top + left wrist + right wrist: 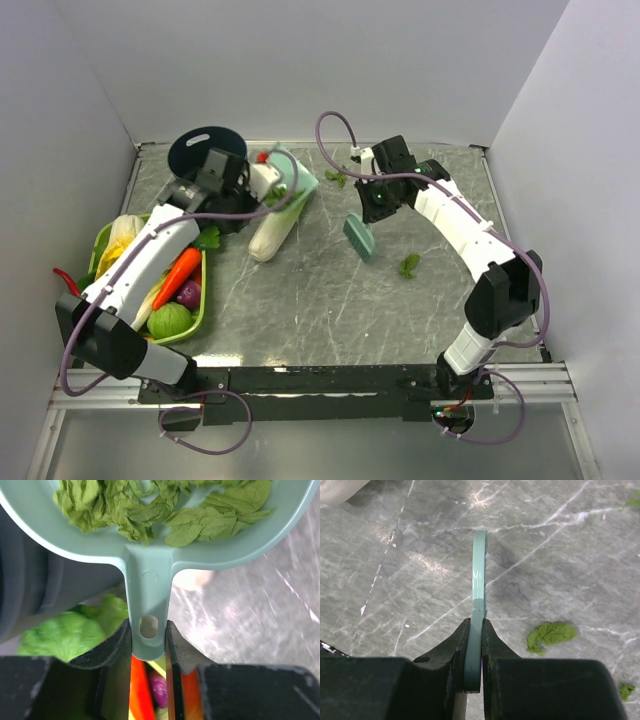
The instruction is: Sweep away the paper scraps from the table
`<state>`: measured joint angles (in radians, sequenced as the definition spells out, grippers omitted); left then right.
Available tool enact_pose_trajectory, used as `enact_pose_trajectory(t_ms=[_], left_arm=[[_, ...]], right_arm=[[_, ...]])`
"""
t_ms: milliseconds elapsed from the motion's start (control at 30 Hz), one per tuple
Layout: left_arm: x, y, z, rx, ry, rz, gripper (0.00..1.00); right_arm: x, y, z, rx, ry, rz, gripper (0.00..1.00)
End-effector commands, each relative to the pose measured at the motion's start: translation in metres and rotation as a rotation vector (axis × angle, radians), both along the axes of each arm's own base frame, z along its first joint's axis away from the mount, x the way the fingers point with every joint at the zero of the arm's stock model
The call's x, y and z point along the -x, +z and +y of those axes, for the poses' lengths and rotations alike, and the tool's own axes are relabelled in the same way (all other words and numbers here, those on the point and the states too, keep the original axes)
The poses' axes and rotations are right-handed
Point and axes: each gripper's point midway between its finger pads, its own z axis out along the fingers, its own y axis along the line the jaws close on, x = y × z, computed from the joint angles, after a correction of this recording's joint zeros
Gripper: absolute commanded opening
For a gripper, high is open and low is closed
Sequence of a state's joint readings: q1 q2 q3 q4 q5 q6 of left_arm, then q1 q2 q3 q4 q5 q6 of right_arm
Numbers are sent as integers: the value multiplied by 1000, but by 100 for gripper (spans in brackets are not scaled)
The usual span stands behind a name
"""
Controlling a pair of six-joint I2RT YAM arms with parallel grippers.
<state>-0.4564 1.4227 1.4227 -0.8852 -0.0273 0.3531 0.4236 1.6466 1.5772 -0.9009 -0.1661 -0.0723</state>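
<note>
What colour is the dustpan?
The dustpan is pale teal. The left wrist view shows it best, with its handle clamped in the left gripper.

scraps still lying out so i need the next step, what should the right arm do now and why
Probably move the brush, clamped in the right gripper, over behind the loose paper scrap and lower it to sweep. That scrap lies on the table apart from the brush, while the dustpan held by the left gripper already carries others.
</note>
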Motion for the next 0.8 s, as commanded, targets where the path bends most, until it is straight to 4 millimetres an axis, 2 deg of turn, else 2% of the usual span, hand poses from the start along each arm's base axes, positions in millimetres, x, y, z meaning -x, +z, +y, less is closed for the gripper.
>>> enact_pose_trajectory(t_ms=[0, 33, 100, 133, 200, 233, 267, 300, 333, 367, 567, 767], left_arm=[[-20, 36, 7, 102, 73, -45, 1], [-27, 49, 11, 111, 87, -74, 1], [-35, 57, 18, 105, 110, -81, 1], [-42, 72, 24, 114, 129, -112, 1], [-52, 79, 29, 106, 144, -118, 1], [-55, 92, 35, 109, 163, -135, 1], [-58, 96, 38, 110, 172, -139, 1], [-64, 93, 40, 107, 183, -124, 1], [-66, 102, 47, 112, 203, -134, 1], [-70, 99, 49, 110, 206, -117, 1], [-85, 113, 80, 90, 283, -144, 1], [-96, 120, 138, -55, 372, -210, 1]], right_arm=[[-17, 20, 14, -60, 20, -53, 0], [-18, 18, 15, -62, 19, -46, 0], [-15, 15, 18, -70, 28, -32, 0], [-13, 13, 19, -74, 32, -22, 0], [-9, 12, 21, -83, 42, -12, 0], [-8, 10, 22, -84, 46, -10, 0], [-7, 10, 22, -85, 47, -8, 0], [-7, 10, 22, -85, 49, -8, 0], [-7, 10, 22, -86, 50, -8, 0], [-6, 9, 23, -85, 53, -7, 0], [-5, 8, 25, -93, 64, -2, 0], [-3, 9, 27, -99, 75, 0, 0]])
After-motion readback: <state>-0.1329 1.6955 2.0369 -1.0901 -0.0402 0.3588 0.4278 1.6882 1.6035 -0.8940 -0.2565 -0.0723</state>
